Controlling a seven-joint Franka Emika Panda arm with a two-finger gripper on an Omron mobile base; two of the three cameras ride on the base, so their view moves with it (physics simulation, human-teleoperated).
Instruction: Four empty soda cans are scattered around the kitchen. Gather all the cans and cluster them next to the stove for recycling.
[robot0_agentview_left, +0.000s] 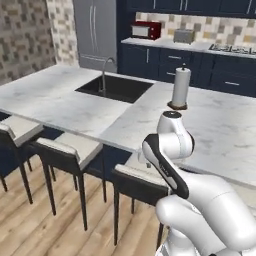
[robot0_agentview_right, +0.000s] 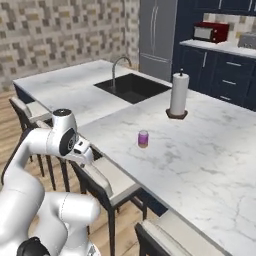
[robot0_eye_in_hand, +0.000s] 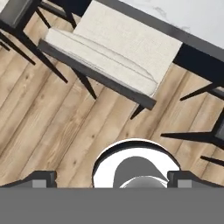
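One purple soda can (robot0_agentview_right: 143, 138) with a silvery top stands upright on the white marble island, in front of the paper-towel roll. The stove (robot0_agentview_left: 232, 49) is a black cooktop on the far back counter at the top right. My gripper (robot0_eye_in_hand: 111, 180) points down at the wooden floor and a cream stool seat, well to the left of the can and above counter height. Its two dark fingertips (robot0_eye_in_hand: 43, 178) stand wide apart with nothing between them, so it is open. The arm is folded beside the island's near edge.
A tall white paper-towel roll (robot0_agentview_right: 178, 95) stands mid-island, and a black sink (robot0_agentview_right: 132, 86) with a faucet lies to its left. Stools (robot0_eye_in_hand: 118, 52) with cream seats line the island's near side. A red microwave (robot0_agentview_left: 146, 30) and a toaster (robot0_agentview_left: 184, 35) sit on the back counter.
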